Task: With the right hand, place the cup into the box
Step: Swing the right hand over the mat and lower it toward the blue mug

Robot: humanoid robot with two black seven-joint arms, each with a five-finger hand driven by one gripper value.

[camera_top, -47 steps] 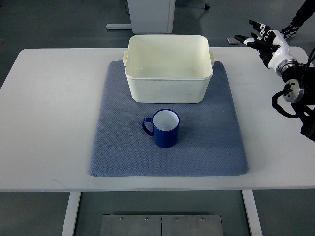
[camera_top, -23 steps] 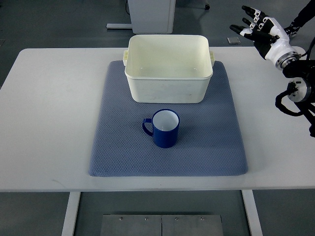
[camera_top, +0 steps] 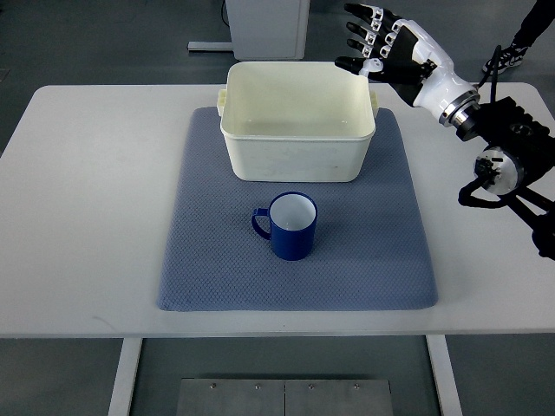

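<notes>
A blue cup (camera_top: 290,227) with a white inside stands upright on a blue-grey mat (camera_top: 381,251), its handle pointing left. Just behind it sits a cream plastic box (camera_top: 297,143), with nothing in it. My right hand (camera_top: 375,48) hovers above the box's back right corner, fingers spread and holding nothing. Its arm (camera_top: 499,143) reaches in from the right edge. The hand is well away from the cup, which stands in front of the box.
The mat lies in the middle of a white table (camera_top: 87,217). Past the table's far edge stands a white cabinet base (camera_top: 260,26) on the grey floor. A dark shoe (camera_top: 507,56) shows at the top right.
My right hand has swung left from beyond the table's back right corner to above the box's back right corner. The cup and box have not moved.
</notes>
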